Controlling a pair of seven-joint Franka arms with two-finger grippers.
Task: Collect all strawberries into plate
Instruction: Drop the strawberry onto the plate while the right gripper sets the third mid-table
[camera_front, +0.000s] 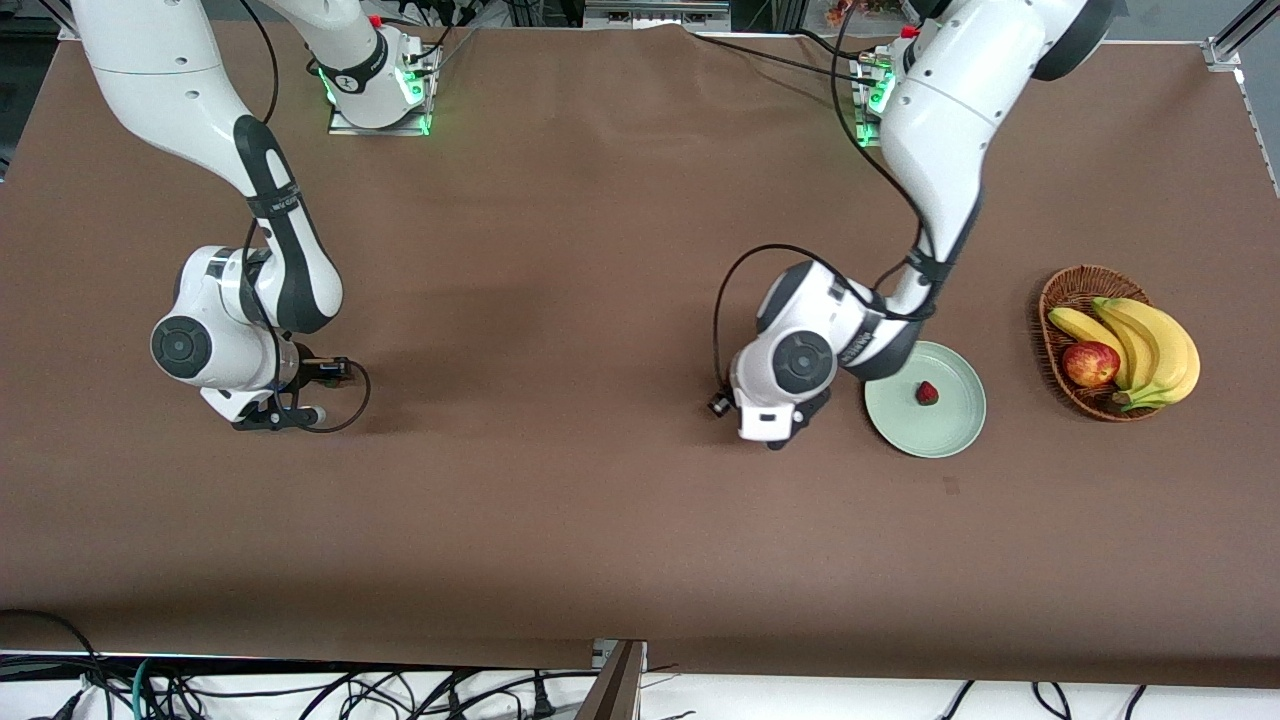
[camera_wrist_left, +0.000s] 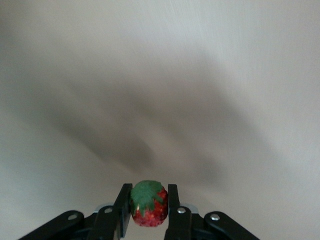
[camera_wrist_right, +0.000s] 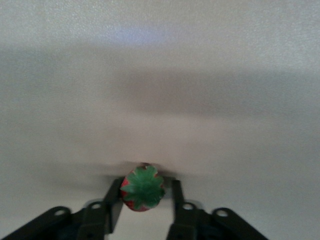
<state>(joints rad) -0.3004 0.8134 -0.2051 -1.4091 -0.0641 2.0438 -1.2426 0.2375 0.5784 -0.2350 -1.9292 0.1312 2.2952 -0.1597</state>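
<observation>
Premises present as a robotics laboratory. Two white articulated robot arms (camera_front: 250, 200) stand bolted on metal base plates with green indicator lights (camera_front: 380, 110) along a large table covered in plain brown sheet (camera_front: 560, 300). Loose black cables (camera_front: 300, 690) trail along the floor, and silver aluminium framing (camera_front: 1235, 40) borders one corner.

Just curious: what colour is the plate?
Pale mint green plate, plain; clearest in the front view.
</observation>
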